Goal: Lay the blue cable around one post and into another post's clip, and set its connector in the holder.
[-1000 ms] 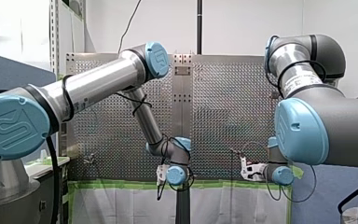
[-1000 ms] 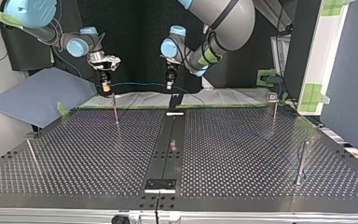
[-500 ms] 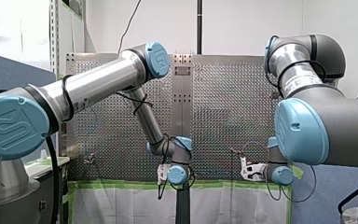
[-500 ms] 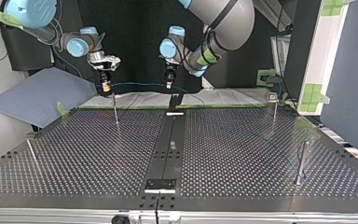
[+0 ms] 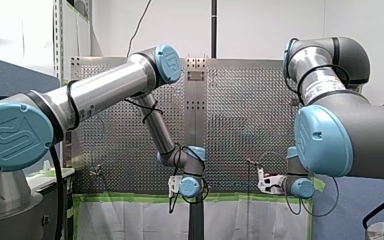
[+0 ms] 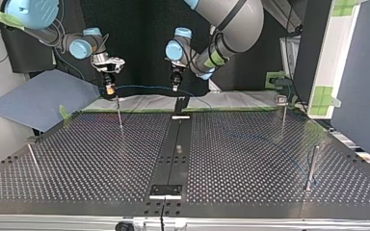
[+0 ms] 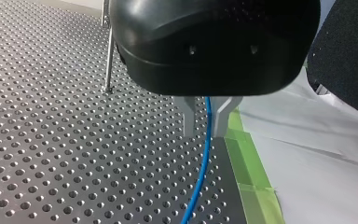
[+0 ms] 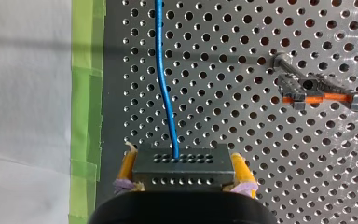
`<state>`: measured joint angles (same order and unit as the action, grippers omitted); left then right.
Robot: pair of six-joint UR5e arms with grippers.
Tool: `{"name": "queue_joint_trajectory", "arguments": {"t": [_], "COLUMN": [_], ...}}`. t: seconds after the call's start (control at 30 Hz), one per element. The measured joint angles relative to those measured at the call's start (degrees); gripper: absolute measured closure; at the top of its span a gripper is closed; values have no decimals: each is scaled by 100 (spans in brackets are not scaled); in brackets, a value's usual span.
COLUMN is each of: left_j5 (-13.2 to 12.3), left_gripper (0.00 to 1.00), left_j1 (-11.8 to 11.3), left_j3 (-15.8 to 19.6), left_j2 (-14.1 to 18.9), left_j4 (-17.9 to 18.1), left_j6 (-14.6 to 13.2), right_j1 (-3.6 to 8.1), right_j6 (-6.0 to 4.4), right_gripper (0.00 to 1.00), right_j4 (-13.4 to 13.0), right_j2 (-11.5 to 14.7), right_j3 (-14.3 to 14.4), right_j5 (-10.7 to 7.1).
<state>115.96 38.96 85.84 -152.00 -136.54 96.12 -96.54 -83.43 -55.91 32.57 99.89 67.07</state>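
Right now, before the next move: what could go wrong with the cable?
1. The blue cable only passes between my left gripper's parted fingers, so it could slip out during routing.
2. It spans with little slack to the connector held by my right gripper; pulling the arms apart might tug it from the yellow pads.
3. The clip post stands close beside that gripper and could be struck.
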Motion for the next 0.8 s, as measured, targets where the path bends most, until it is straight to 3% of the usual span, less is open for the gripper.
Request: {"name": "queue_joint_trajectory", "arguments": {"t": [0.2, 0.3, 0.73, 0.8], "left_j5": [-4, -2, -23, -18], "left_gripper": [89, 100, 100, 93], "left_j1": [-4, -5, -9, -9], "left_j3": [-23, -25, -36, -40], "left_j2": [0, -2, -2, -5], "left_j4": [-10, -7, 8, 10], "left_j6": [3, 7, 11, 12], "right_j1": [-1, -2, -4, -5], "right_j6": [0, 0, 44, 55], "right_gripper": [100, 100, 100, 100], "right_j4": [0, 5, 29, 32], "right_j2": [0, 0, -1, 0], "right_j3": [0, 1, 1, 1], "right_j5": [4, 2, 7, 8]}}
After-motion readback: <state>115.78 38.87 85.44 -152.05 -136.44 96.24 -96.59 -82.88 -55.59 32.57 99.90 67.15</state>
